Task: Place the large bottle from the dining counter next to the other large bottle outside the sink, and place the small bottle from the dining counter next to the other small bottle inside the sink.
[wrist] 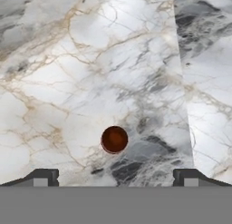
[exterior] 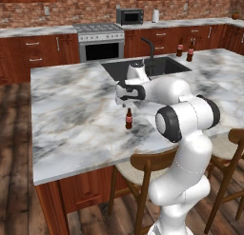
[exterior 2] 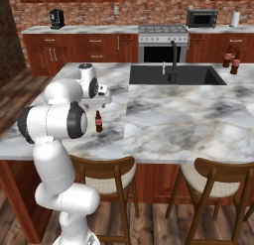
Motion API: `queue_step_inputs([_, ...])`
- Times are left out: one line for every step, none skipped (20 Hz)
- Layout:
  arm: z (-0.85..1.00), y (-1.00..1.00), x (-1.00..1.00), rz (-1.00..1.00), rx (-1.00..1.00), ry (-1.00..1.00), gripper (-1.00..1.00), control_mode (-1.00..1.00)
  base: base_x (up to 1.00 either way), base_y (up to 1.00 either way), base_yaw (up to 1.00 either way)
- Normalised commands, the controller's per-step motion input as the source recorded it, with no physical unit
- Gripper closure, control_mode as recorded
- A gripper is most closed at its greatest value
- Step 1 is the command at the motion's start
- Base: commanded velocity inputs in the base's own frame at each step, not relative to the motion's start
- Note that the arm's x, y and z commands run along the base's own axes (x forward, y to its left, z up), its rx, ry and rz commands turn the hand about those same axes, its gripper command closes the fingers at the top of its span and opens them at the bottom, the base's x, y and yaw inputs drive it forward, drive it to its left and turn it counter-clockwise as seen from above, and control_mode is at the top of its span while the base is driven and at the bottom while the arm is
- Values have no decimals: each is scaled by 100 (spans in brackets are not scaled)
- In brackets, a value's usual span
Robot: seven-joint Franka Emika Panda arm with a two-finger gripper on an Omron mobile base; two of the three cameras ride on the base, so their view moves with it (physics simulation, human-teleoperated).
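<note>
The small bottle (exterior: pixel 128 119) (exterior 2: pixel 98 121), dark brown with a red label, stands upright on the marble dining counter (exterior: pixel 71 115) (exterior 2: pixel 173 115) near its front edge. My gripper (exterior: pixel 128 104) (exterior 2: pixel 98 106) hangs straight above it, open, with nothing held. In the hand view the bottle's round brown top (wrist: pixel 114 139) sits between and just beyond the spread fingertips (wrist: pixel 43 177), with my gripper (wrist: pixel 115 178) centred on it. Two large dark bottles (exterior: pixel 179 48) (exterior 2: pixel 228 55) stand side by side on the counter beyond the black sink (exterior: pixel 167 65) (exterior 2: pixel 149 75). The other small bottle is hidden.
A black gooseneck faucet (exterior: pixel 150 48) (exterior 2: pixel 173 55) rises at the sink. Wooden stools (exterior: pixel 143 165) (exterior 2: pixel 106 172) stand under the counter's near edge. A stove (exterior: pixel 97 39) and a microwave (exterior: pixel 129 16) line the back wall.
</note>
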Motion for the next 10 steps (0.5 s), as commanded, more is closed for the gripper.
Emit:
queue_step_inputs([-6, 15, -5, 0, 0, 0, -100, -100, 0, 0, 0])
queue_step_inputs([0, 11, 0, 0, 0, 0, -100, -100, 0, 0, 0])
queue_step_inputs([0, 2, 0, 0, 0, 0, -100, -100, 0, 0, 0])
queue_step_inputs([0, 0, 4, 0, 0, 0, -100, -100, 0, 0, 0])
queue_step_inputs([0, 0, 16, 0, 0, 0, -100, -100, 0, 0, 0])
queue_step_inputs([0, 0, 21, 0, 0, 0, -100, -100, 0, 0, 0])
queue_step_inputs([0, 0, 19, 0, 0, 0, -100, -100, 0, 0, 0])
queue_step_inputs([0, 0, 14, 0, 0, 0, -100, -100, 0, 0, 0])
queue_step_inputs([0, 0, 13, 0, 0, 0, -100, -100, 0, 0, 0])
queue_step_inputs([0, 0, 9, 0, 0, 0, -100, -100, 0, 0, 0])
